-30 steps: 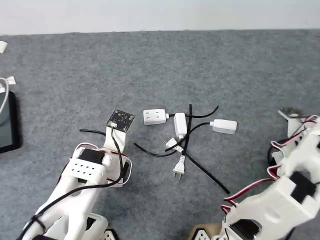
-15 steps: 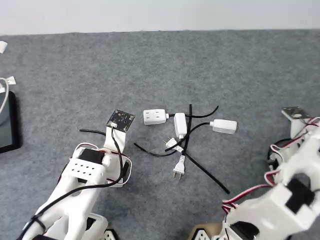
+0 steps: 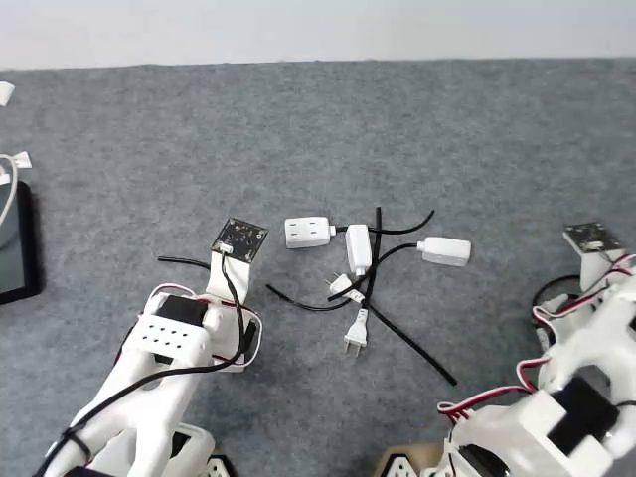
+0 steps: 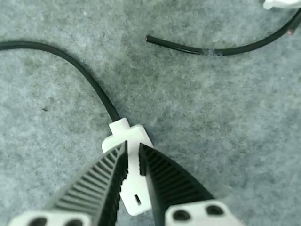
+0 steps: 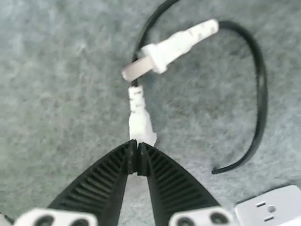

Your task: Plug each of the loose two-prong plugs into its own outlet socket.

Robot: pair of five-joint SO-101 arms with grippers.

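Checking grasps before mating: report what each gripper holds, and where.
Left gripper pinches a white connector across its body; right gripper pinches a second connector by the end opposite its cable.

Mid-frame in the high view lie three white outlet blocks on black cords: the left socket [image 3: 307, 232], the middle socket [image 3: 358, 248] set lengthwise up the frame, and the right socket [image 3: 444, 250]. Just below them, unplugged, lie the upper plug [image 3: 341, 286] and the lower plug [image 3: 355, 333], with their cords crossing.
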